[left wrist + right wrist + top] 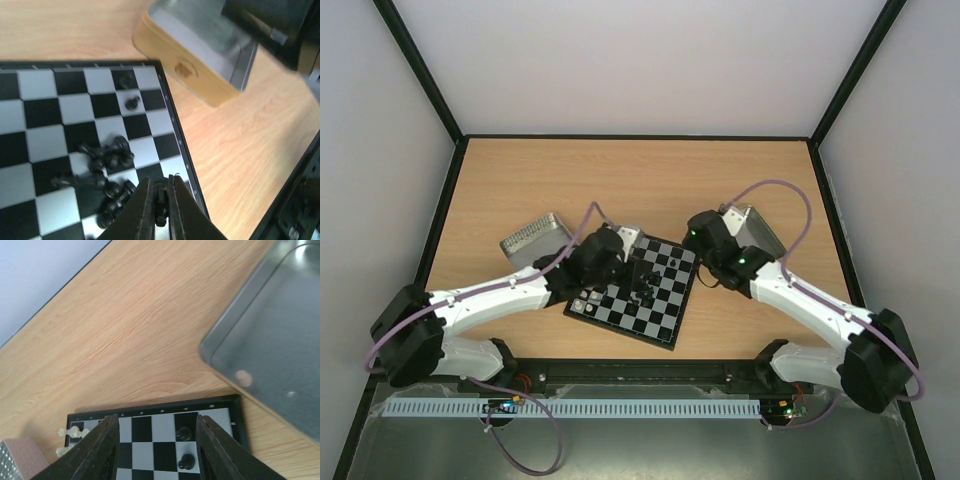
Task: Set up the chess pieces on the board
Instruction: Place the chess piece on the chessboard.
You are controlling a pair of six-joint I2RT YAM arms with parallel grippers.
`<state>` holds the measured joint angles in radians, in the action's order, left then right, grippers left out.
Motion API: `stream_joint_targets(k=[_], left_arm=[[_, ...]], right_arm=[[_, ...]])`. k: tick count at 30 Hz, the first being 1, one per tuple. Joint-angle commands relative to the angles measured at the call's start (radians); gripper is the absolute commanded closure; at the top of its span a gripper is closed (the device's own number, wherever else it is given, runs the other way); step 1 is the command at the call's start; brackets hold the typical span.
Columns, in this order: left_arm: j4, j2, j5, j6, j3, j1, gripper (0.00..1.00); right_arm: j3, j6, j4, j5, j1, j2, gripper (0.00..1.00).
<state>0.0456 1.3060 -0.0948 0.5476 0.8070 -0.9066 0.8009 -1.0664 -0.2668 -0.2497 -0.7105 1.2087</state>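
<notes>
From above: board (pixel 660 315) central on table (pixel 620 180); from left wrist: left gripper (pixel 160 182) pinched narrow on one black chessman (pixel 161 202), beside toppled black pieces (pixel 102 165); from right wrist: right gripper (pixel 157 417) spread wide, empty, over board's edge.

On my feed I see a wooden table (pixel 640 180) ringed by pale walls (pixel 640 60), with a left metal tray (pixel 533 240) and a right metal tray (pixel 760 232) well apart on it.
</notes>
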Motion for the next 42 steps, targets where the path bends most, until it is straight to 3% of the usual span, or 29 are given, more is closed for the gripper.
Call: stream_joint_targets(k=[1,5,10,25,42], left_arm=[[0.070,0.050,0.079,-0.061,0.021,-0.112,0.97],[0.068,0.093,0.117,-0.089,0.039,-0.223,0.97],[0.091,0.150,0.095,-0.120,0.075,-0.285,0.97],[0.184,0.323,0.013,-0.238,0.179,-0.308,0.94],[0.226,0.418,0.083,-0.252,0.229,-0.324,0.92]], right_arm=[[-0.056,-0.048,-0.091,-0.106,0.019,-0.103,0.58],[-0.120,-0.040,-0.089,-0.069,0.020,-0.186,0.58],[-0.180,-0.051,-0.085,-0.037,0.021,-0.246,0.58],[-0.233,-0.086,-0.031,0.027,0.022,-0.251,0.58],[-0.252,-0.076,-0.021,0.020,0.020,-0.245,0.58]])
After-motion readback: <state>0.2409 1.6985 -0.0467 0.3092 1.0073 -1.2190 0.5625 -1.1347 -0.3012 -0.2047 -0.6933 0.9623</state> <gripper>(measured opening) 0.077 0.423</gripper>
